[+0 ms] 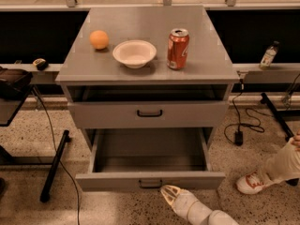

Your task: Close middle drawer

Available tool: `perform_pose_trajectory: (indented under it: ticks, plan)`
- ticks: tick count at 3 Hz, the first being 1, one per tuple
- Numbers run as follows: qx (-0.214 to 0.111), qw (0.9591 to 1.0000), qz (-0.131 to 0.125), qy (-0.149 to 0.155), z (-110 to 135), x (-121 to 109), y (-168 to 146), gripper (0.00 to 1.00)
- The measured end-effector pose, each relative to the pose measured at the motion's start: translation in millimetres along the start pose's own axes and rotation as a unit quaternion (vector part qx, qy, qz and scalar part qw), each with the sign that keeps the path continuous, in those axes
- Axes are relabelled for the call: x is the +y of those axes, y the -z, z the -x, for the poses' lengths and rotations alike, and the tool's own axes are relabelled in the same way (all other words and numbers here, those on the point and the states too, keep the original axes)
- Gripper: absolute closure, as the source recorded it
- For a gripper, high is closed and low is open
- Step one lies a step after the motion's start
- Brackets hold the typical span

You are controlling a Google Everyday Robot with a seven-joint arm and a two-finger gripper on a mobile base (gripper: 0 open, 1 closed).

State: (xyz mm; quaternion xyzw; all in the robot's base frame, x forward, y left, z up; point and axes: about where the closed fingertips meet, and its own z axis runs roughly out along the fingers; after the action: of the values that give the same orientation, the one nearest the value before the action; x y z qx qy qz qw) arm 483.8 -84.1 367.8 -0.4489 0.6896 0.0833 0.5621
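Note:
The middle drawer is the wide grey one pulled far out of the cabinet. Its box is empty and a small black bar handle sits at the centre of its low front. My gripper comes in from the bottom edge, with its pale tip at the lower edge of that front panel, just right of the handle. The drawer above, with its own black handle, stands only slightly out under a dark gap.
On the cabinet top stand an orange, a white bowl and a red soda can. A person's leg and shoe are at the right. Cables and a black stand leg lie on the floor.

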Motion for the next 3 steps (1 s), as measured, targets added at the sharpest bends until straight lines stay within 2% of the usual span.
perform_pose_trajectory:
  ticks: [1,2,3]
  plan:
    - [-0.006,0.9991,-0.034,0.024,4.5,-14.0,-18.2,1.0]
    - [-0.008,0.9962,-0.071,0.049,8.4,-49.5,-46.8,1.0]
    - [-0.016,0.9948,-0.084,0.056,12.7,-71.7,-64.4,1.0]
